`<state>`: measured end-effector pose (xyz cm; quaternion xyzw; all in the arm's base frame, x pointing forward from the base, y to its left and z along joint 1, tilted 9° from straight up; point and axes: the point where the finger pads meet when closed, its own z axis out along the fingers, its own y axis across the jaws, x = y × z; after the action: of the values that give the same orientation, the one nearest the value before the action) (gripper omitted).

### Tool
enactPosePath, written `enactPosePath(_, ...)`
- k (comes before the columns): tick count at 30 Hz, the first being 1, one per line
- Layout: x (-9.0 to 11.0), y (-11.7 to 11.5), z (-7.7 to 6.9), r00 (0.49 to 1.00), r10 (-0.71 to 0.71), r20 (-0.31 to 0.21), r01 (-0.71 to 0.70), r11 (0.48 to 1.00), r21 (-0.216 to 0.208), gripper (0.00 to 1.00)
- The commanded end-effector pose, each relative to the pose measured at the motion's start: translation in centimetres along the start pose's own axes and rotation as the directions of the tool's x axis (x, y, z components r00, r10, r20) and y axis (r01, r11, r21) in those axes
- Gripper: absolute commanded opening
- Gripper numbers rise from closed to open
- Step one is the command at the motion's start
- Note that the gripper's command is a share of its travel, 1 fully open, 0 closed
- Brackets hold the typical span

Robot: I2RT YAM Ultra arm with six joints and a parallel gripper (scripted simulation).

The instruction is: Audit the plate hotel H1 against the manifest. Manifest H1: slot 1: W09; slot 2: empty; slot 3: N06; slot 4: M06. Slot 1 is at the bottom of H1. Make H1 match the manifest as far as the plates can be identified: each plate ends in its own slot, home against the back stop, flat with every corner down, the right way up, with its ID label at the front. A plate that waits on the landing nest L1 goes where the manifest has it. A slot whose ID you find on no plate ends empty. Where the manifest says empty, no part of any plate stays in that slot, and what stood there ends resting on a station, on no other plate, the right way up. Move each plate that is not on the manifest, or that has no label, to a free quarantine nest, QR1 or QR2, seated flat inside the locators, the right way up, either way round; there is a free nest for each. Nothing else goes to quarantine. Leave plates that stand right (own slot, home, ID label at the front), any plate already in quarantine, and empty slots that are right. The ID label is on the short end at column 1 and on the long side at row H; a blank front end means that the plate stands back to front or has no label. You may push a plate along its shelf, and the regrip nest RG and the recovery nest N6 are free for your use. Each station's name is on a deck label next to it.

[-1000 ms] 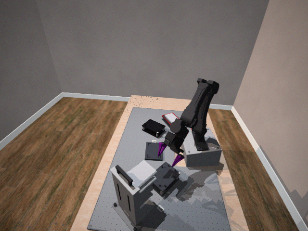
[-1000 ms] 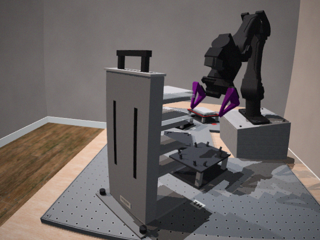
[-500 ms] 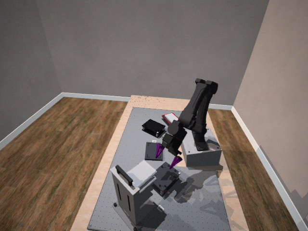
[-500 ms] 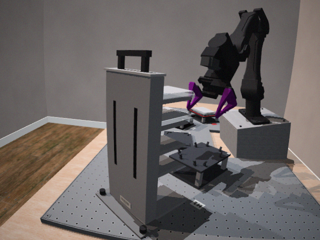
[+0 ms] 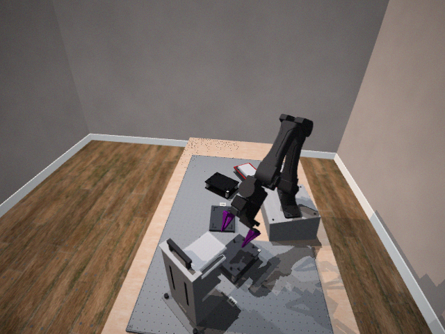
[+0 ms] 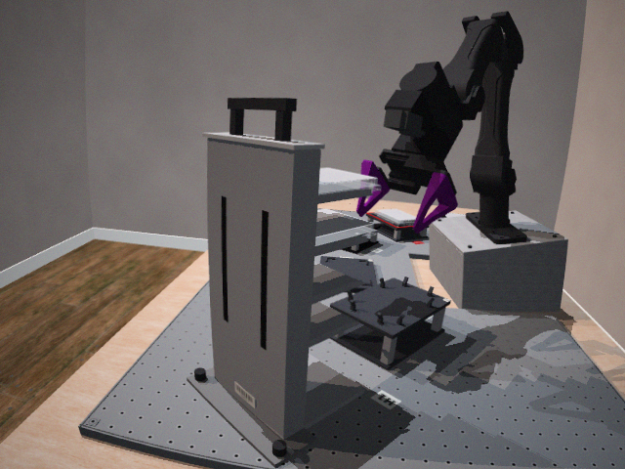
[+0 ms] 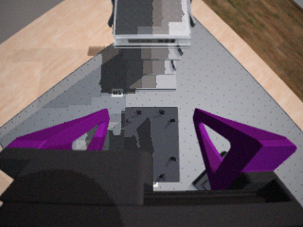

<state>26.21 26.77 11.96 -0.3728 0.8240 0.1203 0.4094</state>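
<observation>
The plate hotel H1 [image 5: 179, 276] [image 6: 260, 242] [image 7: 124, 28] stands at the front left of the deck. A pale grey plate [image 5: 204, 250] [image 6: 343, 177] [image 7: 163, 16] lies in its top slot. Below it a darker level [image 6: 338, 224] shows; I cannot tell whether it is a plate or a bare shelf. The lower slots are mostly hidden. The dark pegged landing nest [image 5: 237, 264] [image 6: 394, 303] [image 7: 161, 137] in front of the hotel holds nothing. My gripper [image 5: 238, 227] [image 6: 390, 220] [image 7: 151, 113] is open and empty. It hangs above that nest, facing the hotel's front at about top-slot height.
A white plate in a red-edged nest [image 5: 246, 168] [image 6: 395, 217] lies at the back beside the arm. A black raised nest [image 5: 221, 184] and a flat dark nest [image 5: 215, 219] stand behind the gripper. The arm's grey pedestal [image 5: 290, 223] [image 6: 494, 273] is to the right.
</observation>
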Motion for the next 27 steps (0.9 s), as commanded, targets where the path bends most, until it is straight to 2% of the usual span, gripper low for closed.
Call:
enactPosePath(1,-1.6,-0.1,-0.1,0.999,0.001,0.040,-0.001,1.000,0.001,1.00)
enactPosePath(27,-3.8,-0.1,1.9,0.999,0.001,0.040,-0.001,1.000,0.001,1.00)
